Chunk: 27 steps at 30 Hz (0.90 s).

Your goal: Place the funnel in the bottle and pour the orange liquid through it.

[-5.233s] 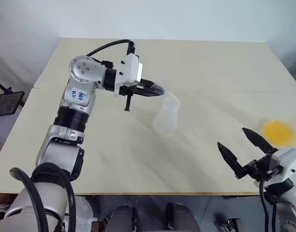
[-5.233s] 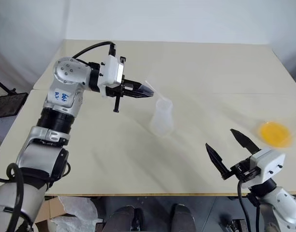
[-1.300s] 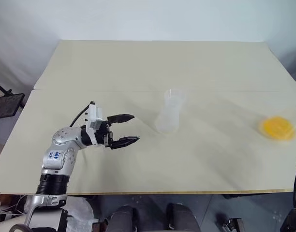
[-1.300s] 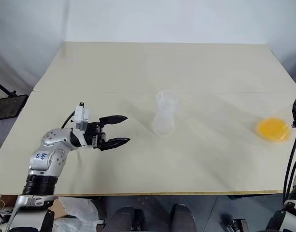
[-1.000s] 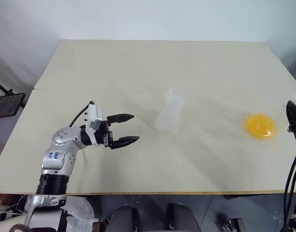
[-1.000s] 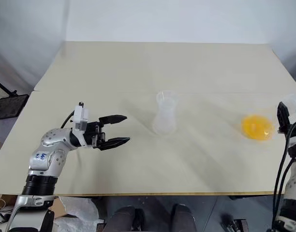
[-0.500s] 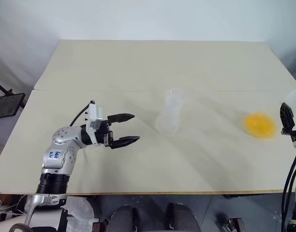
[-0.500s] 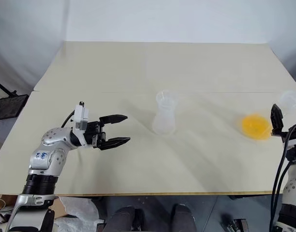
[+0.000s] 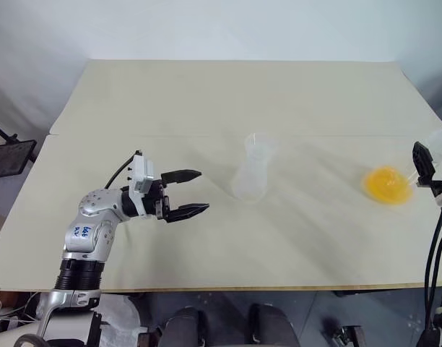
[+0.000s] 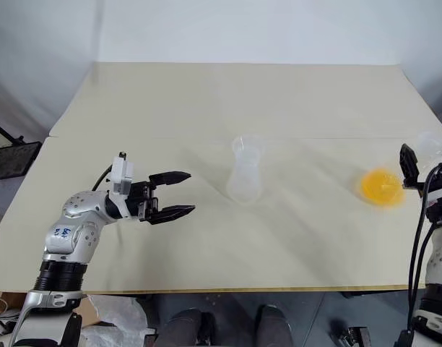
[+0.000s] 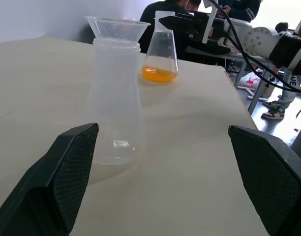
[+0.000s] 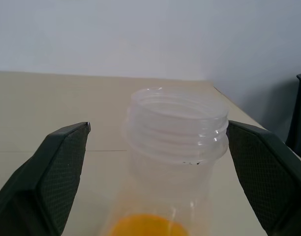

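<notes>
Both sets of jaws spread wide, gripping nothing. Left gripper [image 9: 194, 192] hovering low over the table [image 9: 206, 94], aimed at the bottle [image 9: 250, 177] mid-table, unmoved since a second ago. Funnel [image 11: 117, 27] seated in the bottle's neck. Right gripper [image 12: 155, 162] now astride the neck of the pouring vessel [image 12: 175, 142], having edged forward. Orange liquid [image 9: 386, 184] pooled at the vessel's base near the right edge. Vessel's clear walls hard to make out from above; right gripper partly cut off there.

Blue handwritten marks stand on the silver shell of the left arm [image 9: 86, 233] — two short lines, well behind the gripper at the elbow end — but they are too small to make out.
</notes>
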### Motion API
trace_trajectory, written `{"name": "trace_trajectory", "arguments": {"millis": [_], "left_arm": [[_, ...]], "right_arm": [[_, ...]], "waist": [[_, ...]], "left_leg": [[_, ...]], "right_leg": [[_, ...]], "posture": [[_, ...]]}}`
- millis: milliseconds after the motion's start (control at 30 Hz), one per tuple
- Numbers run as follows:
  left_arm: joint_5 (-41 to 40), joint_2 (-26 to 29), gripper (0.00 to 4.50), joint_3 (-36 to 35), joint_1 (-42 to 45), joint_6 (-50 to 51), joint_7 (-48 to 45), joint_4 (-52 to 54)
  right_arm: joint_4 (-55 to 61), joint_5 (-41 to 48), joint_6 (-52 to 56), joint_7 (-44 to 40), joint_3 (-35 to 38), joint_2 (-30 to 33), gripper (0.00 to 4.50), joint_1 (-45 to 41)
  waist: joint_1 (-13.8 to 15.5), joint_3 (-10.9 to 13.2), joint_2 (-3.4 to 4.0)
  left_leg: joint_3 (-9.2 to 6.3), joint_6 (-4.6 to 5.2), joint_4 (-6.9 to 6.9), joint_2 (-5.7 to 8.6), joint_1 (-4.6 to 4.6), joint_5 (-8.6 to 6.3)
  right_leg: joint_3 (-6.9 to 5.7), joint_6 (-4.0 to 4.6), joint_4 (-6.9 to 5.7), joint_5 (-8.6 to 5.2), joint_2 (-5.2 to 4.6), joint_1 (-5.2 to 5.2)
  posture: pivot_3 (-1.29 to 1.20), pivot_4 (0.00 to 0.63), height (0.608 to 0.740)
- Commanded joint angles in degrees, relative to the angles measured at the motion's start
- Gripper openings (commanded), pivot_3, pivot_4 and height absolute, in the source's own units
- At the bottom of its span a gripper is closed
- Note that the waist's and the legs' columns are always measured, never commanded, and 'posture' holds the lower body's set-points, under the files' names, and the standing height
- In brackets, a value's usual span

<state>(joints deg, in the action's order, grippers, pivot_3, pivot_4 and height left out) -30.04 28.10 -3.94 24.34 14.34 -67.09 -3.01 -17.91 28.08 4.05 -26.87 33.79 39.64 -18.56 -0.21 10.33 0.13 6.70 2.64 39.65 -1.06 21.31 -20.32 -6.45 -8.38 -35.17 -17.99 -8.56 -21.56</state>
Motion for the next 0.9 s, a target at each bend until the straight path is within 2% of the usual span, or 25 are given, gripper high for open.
{"name": "trace_trajectory", "arguments": {"millis": [33,833,900], "left_arm": [[-0.75,0.27,4.50,-0.82,-0.79,-0.80,0.41,2.10],[-0.75,0.03,4.50,-0.48,-1.54,-1.52,1.31,2.61],[-0.76,0.01,4.50,-0.46,-1.62,-1.49,1.34,2.68]], "right_arm": [[-3.26,-0.88,1.47,0.06,-0.20,1.87,4.49,-2.01],[-4.69,1.72,1.32,-1.59,1.21,1.30,4.49,-4.06],[-4.86,1.53,1.29,-1.45,1.14,1.32,4.13,-3.86]], "waist": [[0.04,0.00,0.00],[0.05,0.01,0.02],[0.03,0.01,0.02]], "left_leg": [[0.00,0.00,0.00,0.00,0.00,0.00],[0.00,0.00,-0.01,0.01,0.04,0.00],[0.00,0.00,-0.02,0.00,0.04,0.00]], "right_leg": [[0.00,0.00,0.00,0.00,0.00,0.00],[-0.02,0.00,0.07,0.00,-0.01,0.00],[-0.02,0.00,0.08,0.00,0.00,0.00]], "posture": [[0.00,0.150,0.740],[0.00,0.150,0.740],[0.00,0.150,0.740]]}}
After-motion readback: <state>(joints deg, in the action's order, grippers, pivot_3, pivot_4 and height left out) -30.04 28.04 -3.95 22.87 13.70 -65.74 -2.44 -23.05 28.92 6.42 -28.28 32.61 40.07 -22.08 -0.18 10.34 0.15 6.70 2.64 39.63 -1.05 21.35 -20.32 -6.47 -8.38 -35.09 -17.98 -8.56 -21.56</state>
